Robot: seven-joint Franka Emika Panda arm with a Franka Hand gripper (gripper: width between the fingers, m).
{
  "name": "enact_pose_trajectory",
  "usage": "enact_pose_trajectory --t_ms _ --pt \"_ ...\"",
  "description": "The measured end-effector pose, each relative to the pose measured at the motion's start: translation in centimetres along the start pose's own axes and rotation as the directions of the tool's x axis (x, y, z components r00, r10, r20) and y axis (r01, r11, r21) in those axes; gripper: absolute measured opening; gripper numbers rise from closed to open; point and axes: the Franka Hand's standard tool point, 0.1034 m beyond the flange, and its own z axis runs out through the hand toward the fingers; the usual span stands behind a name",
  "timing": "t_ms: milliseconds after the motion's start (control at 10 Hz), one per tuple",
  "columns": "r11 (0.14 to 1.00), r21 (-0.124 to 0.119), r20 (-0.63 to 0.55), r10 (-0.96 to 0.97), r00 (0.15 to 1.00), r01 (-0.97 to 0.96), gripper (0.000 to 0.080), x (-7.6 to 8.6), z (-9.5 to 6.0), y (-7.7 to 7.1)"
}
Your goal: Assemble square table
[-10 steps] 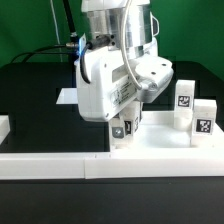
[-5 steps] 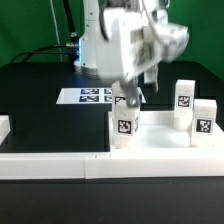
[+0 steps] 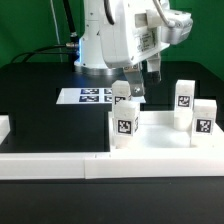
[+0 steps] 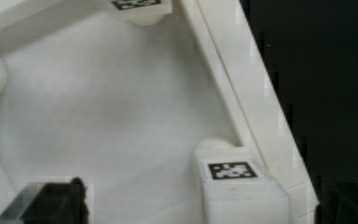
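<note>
The square table's white slab (image 3: 160, 140) lies at the exterior view's right, with several tagged white legs standing upright at its corners: front left (image 3: 124, 125), back left (image 3: 121, 95), and two on the right (image 3: 185, 97) (image 3: 204, 118). My gripper (image 3: 137, 90) hangs above the slab, just behind and above the front-left leg, open and empty. In the wrist view the gripper (image 4: 208, 210) looks down on the slab (image 4: 105, 110). Its dark fingers (image 4: 51, 203) stand wide apart at the frame edge. A tagged leg (image 4: 233, 172) lies between them, well below them.
The marker board (image 3: 85, 97) lies flat on the black table behind the slab. Long white border rails run along the front (image 3: 50, 165) and at the exterior view's left (image 3: 4, 127). The arm's base stands at the back centre.
The gripper was down around the front-left leg one second ago. It has let go and risen up and back, leaving the leg standing on the slab.
</note>
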Motion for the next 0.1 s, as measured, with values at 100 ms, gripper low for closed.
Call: enact_pose_trajectory --t_ms 100 --pt "1.000 -0.001 0.000 -0.001 1.000 0.001 0.0648 0.01 0.04 0.02"
